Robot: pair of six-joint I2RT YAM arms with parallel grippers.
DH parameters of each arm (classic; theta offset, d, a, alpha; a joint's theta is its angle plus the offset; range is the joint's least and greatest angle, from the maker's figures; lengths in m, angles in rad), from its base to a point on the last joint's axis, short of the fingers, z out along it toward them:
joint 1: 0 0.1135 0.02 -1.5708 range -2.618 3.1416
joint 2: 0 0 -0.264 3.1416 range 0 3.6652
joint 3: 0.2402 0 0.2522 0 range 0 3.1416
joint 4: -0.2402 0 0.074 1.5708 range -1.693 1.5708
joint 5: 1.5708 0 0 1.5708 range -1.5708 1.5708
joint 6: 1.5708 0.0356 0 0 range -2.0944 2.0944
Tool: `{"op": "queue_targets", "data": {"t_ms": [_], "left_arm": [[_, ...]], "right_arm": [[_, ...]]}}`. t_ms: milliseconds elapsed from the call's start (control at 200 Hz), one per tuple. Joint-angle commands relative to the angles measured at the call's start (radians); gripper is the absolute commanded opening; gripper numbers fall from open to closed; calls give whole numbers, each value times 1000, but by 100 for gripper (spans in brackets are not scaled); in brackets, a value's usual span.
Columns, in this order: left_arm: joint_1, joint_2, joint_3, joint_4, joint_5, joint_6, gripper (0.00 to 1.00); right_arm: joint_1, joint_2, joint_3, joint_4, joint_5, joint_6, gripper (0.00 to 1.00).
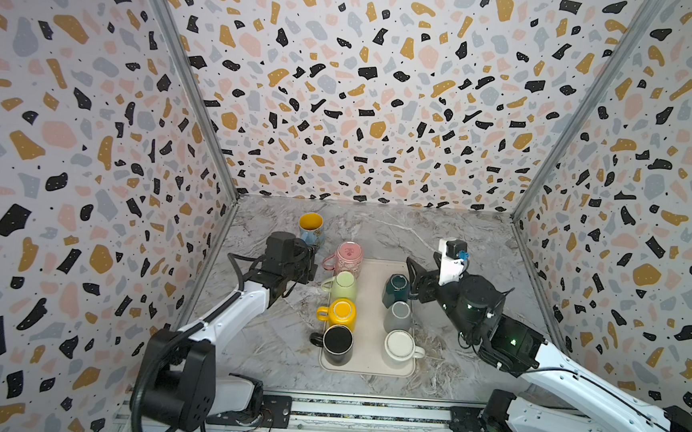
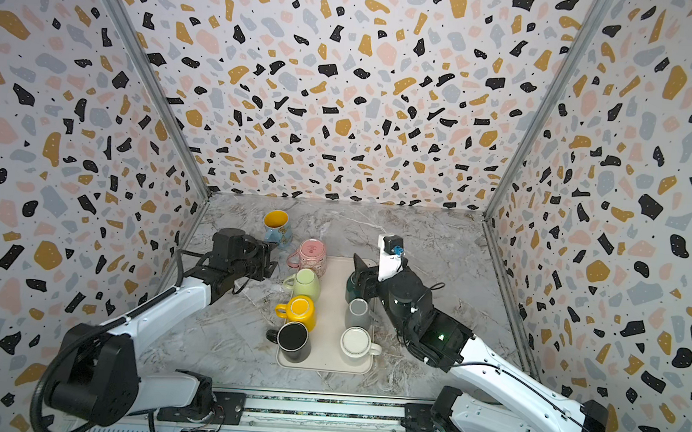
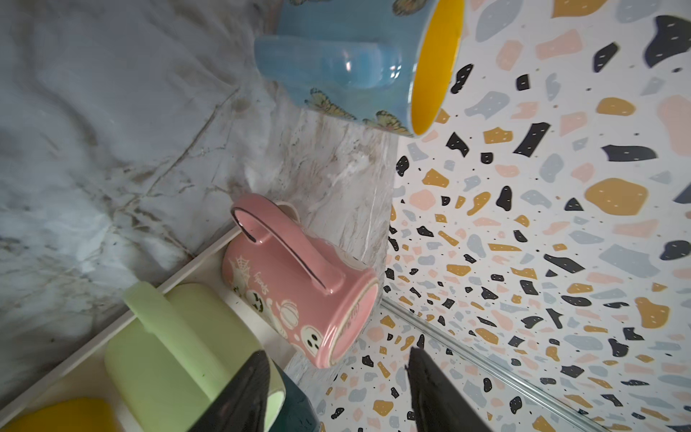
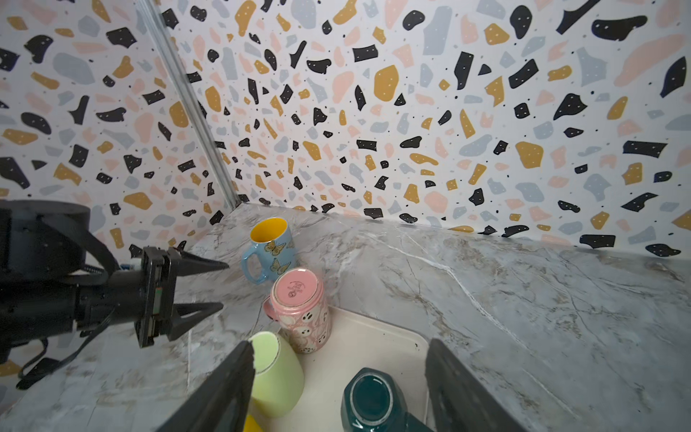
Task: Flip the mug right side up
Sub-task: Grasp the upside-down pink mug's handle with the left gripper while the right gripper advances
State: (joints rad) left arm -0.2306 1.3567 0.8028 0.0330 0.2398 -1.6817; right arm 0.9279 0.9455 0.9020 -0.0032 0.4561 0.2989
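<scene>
A dark teal mug [image 4: 370, 400] stands upside down at the tray's far right corner [image 1: 397, 289]. My right gripper [image 4: 341, 344] hangs open high above and beside it, touching nothing, as both top views show [image 1: 412, 280] [image 2: 359, 276]. A blue butterfly mug [image 1: 310, 227] with a yellow inside stands right side up on the marble at the back left [image 4: 271, 247]. My left gripper [image 1: 313, 260] is open and empty between that mug and the pink mug [image 3: 291, 284], its fingers well above the table [image 4: 223, 286].
The cream tray [image 1: 371, 310] carries several upside-down mugs: pink [image 1: 349, 259], light green [image 1: 343, 285], yellow [image 1: 339, 312] and black [image 1: 337, 343] on the left, grey [image 1: 399, 316] and white [image 1: 399, 348] on the right. Patterned walls close in three sides.
</scene>
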Motion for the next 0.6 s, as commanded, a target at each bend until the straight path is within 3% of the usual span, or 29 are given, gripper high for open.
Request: {"op": "queue_targets", "data": {"t_ms": [0, 285, 591], "left_arm": [[-13, 86, 48, 108, 99, -109, 59], [-43, 253, 47, 290, 66, -286, 56], [-50, 296, 31, 343, 1, -340, 54]], "right_arm": [[-69, 36, 49, 22, -168, 33, 74], [-189, 142, 95, 43, -310, 34, 74], [-258, 161, 91, 64, -368, 45, 74]]}}
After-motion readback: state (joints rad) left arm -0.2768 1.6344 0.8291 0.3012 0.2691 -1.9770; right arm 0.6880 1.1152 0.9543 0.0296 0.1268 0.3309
